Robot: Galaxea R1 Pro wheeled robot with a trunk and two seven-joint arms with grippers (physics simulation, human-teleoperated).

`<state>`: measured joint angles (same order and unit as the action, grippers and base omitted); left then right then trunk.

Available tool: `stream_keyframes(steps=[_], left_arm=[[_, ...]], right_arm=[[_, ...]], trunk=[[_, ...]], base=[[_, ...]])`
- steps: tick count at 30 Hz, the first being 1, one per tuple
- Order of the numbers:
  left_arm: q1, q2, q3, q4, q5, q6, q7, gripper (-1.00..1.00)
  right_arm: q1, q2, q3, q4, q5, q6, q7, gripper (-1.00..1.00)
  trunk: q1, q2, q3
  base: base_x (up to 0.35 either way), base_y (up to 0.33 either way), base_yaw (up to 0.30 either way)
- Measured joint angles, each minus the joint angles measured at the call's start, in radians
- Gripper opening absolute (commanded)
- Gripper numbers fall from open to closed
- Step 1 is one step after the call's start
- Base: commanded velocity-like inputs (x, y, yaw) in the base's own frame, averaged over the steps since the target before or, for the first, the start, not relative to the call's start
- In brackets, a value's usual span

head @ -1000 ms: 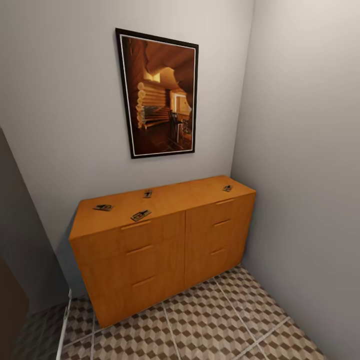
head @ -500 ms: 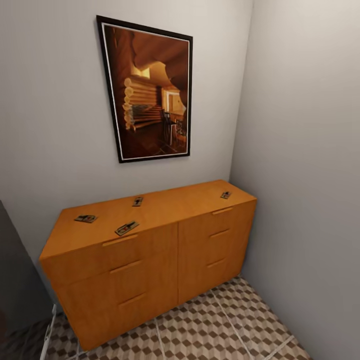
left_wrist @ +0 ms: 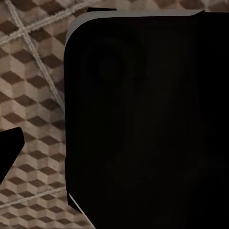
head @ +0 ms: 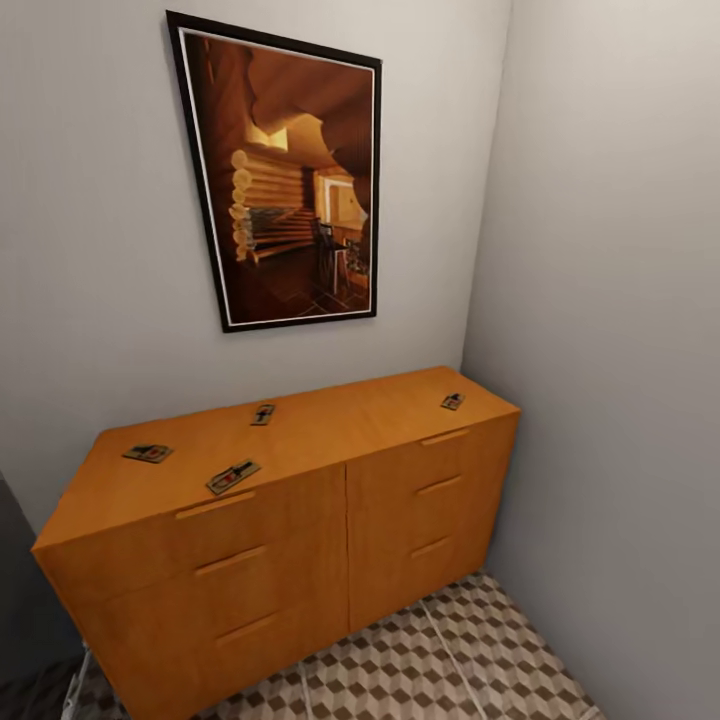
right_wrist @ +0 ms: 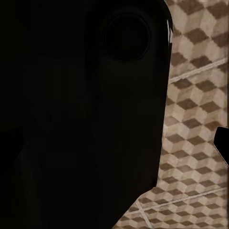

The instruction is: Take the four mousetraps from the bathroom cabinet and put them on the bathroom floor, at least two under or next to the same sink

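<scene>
The orange-brown cabinet point(head: 300, 520) stands against the back wall in the head view, its drawers closed. Four mousetraps lie on its top: one at the far left point(head: 148, 453), one near the front edge point(head: 233, 476), one toward the back point(head: 263, 413), and one at the right end point(head: 453, 401). The cube-patterned bathroom floor point(head: 430, 660) runs in front of it. The bathroom sink is out of view. In both wrist views a black part of my own body blocks most of the picture, with floor tiles point(left_wrist: 33, 95) point(right_wrist: 195, 109) beside it. How the jaws stand cannot be made out.
A framed picture of a log cabin point(head: 290, 180) hangs above the cabinet. A grey wall point(head: 610, 350) closes the right side, right beside the cabinet's end. A dark surface point(head: 15, 600) borders the lower left.
The whole head view has shifted: the cabinet and picture are larger and further left and lower, so the camera has come closer. The mousetraps keep their places on the top.
</scene>
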<state>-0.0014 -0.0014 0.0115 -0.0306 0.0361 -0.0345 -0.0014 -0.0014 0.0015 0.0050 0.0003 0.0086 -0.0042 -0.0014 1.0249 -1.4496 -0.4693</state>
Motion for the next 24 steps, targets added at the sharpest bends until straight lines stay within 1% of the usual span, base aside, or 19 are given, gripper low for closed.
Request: stream_keyframes(steps=[13,18,24], left_arm=[[0.000,0.000,0.000,0.000,0.000,0.000,0.000,1.00],[0.000,0.000,0.000,0.000,0.000,0.000,0.000,1.00],[0.000,0.000,0.000,0.000,0.000,0.000,0.000,1.00]], right_arm=[[0.000,0.000,-0.001,0.000,0.000,0.000,0.000,1.00],[0.000,0.000,-0.001,0.000,-0.001,0.000,0.000,1.00],[0.000,0.000,0.000,0.000,-0.001,0.000,0.000,1.00]], trunk=[[0.000,0.000,0.000],[0.000,0.000,0.000],[0.000,0.000,0.000]], base=[[0.019,-0.010,0.232],[0.002,-0.001,0.118],[0.001,0.000,0.040]])
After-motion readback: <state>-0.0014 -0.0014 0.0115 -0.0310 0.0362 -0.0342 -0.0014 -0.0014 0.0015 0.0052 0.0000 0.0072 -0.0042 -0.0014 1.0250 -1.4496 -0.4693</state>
